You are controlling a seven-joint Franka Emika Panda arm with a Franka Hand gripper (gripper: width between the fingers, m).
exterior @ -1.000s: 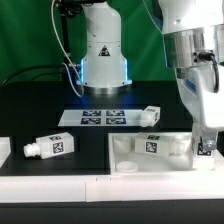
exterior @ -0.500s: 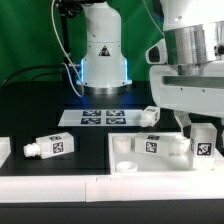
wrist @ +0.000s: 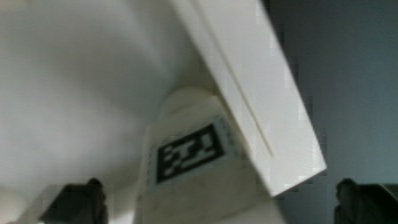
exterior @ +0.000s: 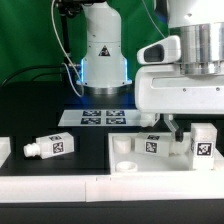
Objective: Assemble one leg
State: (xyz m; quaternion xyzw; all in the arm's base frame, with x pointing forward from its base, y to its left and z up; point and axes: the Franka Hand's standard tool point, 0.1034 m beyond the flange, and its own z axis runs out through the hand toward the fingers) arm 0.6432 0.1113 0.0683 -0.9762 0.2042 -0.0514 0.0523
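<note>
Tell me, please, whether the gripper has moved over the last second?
Yes. The gripper has turned in place.

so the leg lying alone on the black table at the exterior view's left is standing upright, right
Not quite. That leg is at the exterior view's left on the black table, but it lies on its side, not upright, with its narrow stub pointing toward that view's left. The exterior view shows this.
</note>
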